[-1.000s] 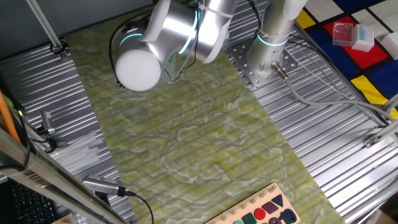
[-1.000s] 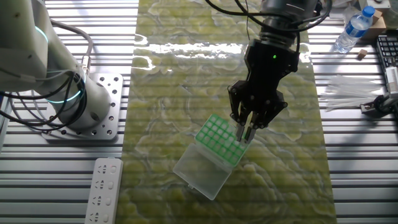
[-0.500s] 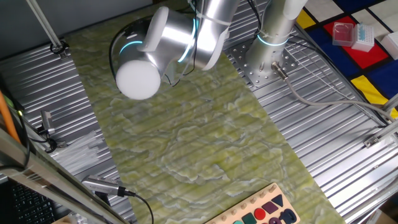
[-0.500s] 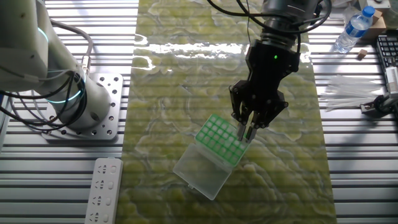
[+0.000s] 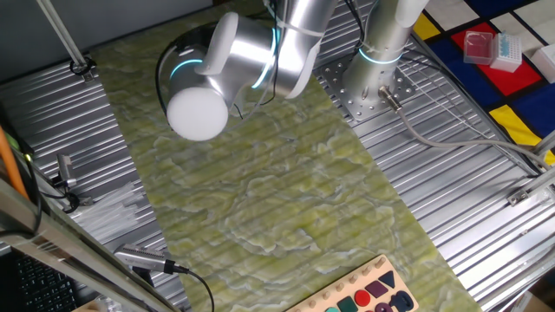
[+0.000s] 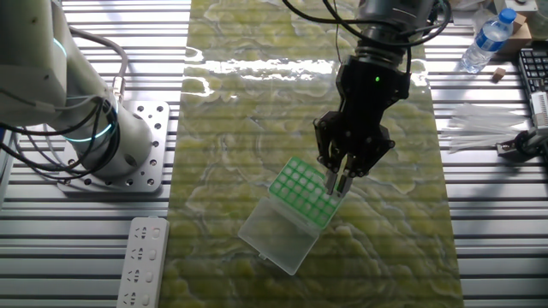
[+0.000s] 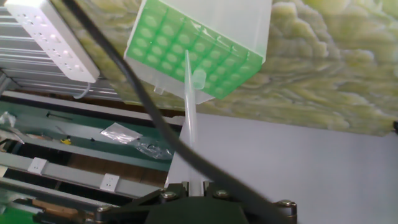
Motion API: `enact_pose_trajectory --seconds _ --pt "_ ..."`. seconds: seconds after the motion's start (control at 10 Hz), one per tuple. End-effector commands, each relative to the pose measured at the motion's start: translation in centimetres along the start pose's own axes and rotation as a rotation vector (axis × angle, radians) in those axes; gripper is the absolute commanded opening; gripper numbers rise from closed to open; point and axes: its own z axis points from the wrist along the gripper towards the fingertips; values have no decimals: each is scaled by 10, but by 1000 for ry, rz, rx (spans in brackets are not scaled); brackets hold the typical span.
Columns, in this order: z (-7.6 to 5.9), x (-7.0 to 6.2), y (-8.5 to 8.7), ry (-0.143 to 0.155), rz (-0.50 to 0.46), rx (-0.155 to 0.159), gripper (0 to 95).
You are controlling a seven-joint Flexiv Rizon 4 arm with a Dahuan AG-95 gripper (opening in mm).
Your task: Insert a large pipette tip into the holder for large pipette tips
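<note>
Over the holder for large pipette tips (image 6: pixel 306 192), the gripper (image 6: pixel 336 180) has its jaws pinched on the large pipette tip (image 7: pixel 189 118), point aimed at the green grid. Pickup looks done; seating it and letting go are left.

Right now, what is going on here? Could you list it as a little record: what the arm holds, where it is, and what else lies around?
Held item: large pipette tip, thin and nearly clear, pinched at its wide end
Gripper: shut on the tip, fingers pointing nearer level than down
Tip position: narrow end over the green grid; whether it has entered a hole cannot be told
Holder: green gridded top, clear lid open beside it
Surface: green marbled mat on a ribbed metal table
Nearby: white power strip, water bottle
</note>
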Motion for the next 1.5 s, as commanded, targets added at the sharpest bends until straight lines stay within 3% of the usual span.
enact_pose_trajectory --seconds 0.1,0.5,1.0,1.5 --pt "0 0 0 21 -10 -2 0" --pt "0 0 0 59 -14 -8 0" --pt "0 -3 -2 70 16 -17 0" --pt "-4 -8 -5 85 44 -54 0"
